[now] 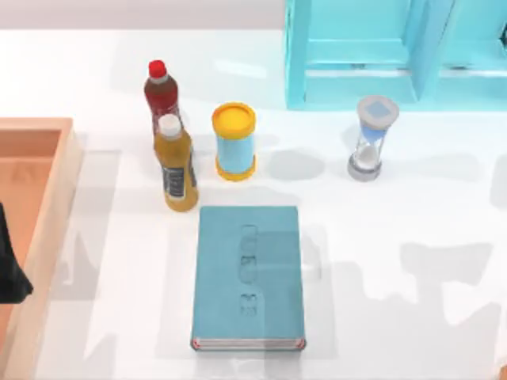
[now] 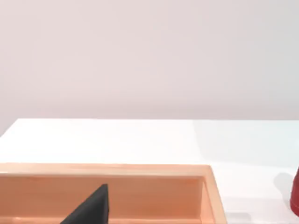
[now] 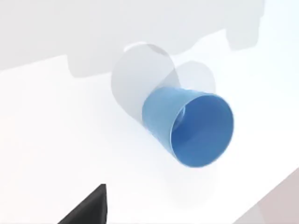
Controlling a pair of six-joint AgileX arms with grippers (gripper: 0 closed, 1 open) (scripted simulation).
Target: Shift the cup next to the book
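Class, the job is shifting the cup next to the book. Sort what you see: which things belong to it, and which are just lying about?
Job: cup; book.

Lying about: red-capped bottle; white-capped bottle; canister; hourglass; wooden tray; teal shelf.

Blue cup (image 3: 187,126), teal book (image 1: 248,277) with seemingly reddish corners.
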